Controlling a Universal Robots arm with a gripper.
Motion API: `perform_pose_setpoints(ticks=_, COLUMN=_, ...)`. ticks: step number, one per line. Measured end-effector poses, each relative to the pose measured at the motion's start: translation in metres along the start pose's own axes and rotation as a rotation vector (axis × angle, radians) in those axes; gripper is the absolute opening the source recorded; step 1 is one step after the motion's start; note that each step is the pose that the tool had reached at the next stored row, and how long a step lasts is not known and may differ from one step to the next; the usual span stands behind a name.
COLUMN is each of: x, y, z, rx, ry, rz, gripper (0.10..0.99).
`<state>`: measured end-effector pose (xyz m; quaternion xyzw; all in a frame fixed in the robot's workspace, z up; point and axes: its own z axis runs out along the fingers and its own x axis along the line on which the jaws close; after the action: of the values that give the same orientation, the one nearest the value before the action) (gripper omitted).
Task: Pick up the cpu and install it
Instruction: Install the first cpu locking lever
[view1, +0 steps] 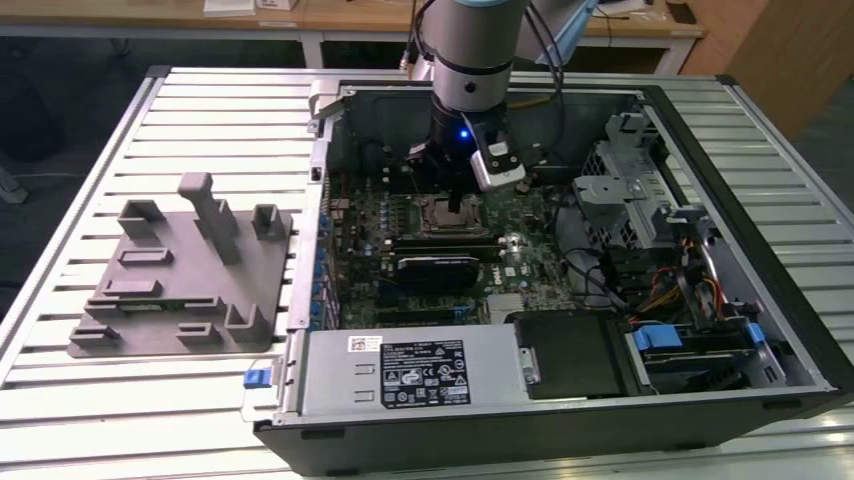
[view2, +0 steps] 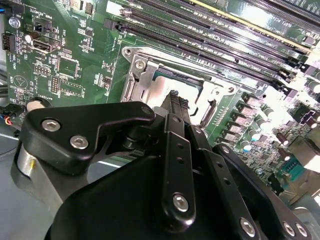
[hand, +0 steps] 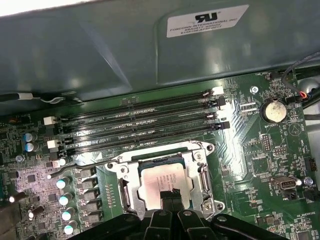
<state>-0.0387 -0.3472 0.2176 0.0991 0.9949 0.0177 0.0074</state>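
Note:
The cpu (hand: 161, 176), a square chip with a shiny silver top, lies flat inside the metal-framed socket (hand: 202, 172) on the green motherboard. In the second wrist view the cpu (view2: 156, 90) shows as a pale patch within the socket frame (view2: 134, 75). My gripper (hand: 171, 196) hangs directly over the chip's near edge, its two black fingers pressed together with nothing between them. I cannot tell whether the tips touch the chip. The gripper (view2: 175, 98) looks the same in the second wrist view. The exterior view has the gripper (view1: 458, 200) down inside the open computer case, above the socket (view1: 447, 212).
A grey fixture block (view1: 180, 270) sits on the slatted table at the exterior view's left. Beside the socket run black memory slots (hand: 140, 125). The case wall (hand: 150, 50), a drive cage (view1: 641, 200), cables and the power supply (view1: 400, 370) hem in the board.

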Motion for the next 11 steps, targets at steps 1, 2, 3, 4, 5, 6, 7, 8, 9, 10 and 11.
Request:
perform_pose_setpoints(ticks=1, x=0.0000, y=0.0000, z=0.0000, rx=0.000, ry=0.0000, rz=0.000, gripper=0.106)
perform_pose_setpoints(ticks=2, x=0.0000, y=0.0000, z=0.0000, rx=0.000, ry=0.0000, rz=0.000, gripper=0.106)
perform_pose_setpoints(ticks=3, x=0.0001, y=0.0000, z=0.0000, rx=0.000, ry=0.0000, rz=0.000, gripper=0.106)
perform_pose_setpoints(ticks=4, x=0.0001, y=0.0000, z=0.0000, rx=0.000, ry=0.0000, rz=0.000, gripper=0.106)
perform_pose_setpoints(ticks=5, x=0.0001, y=0.0000, z=0.0000, rx=0.000, ry=0.0000, rz=0.000, gripper=0.106)
perform_pose_setpoints(ticks=6, x=0.0001, y=0.0000, z=0.0000, rx=0.000, ry=0.0000, rz=0.000, gripper=0.106)
perform_pose_setpoints(ticks=7, x=0.0002, y=-0.0001, z=-0.0001, rx=0.000, ry=0.0001, rz=0.000, gripper=0.106)
perform_pose_setpoints(ticks=8, x=0.0002, y=-0.0001, z=-0.0004, rx=0.000, ry=0.0001, rz=0.000, gripper=0.106)
perform_pose_setpoints(ticks=9, x=0.0002, y=-0.0001, z=-0.0012, rx=0.000, ry=0.0001, rz=0.000, gripper=0.106)
perform_pose_setpoints(ticks=10, x=0.0001, y=0.0000, z=-0.0022, rx=0.000, ry=0.0000, rz=0.000, gripper=0.106)
perform_pose_setpoints(ticks=11, x=0.0001, y=0.0001, z=-0.0034, rx=0.000, ry=0.0000, rz=0.000, gripper=0.106)
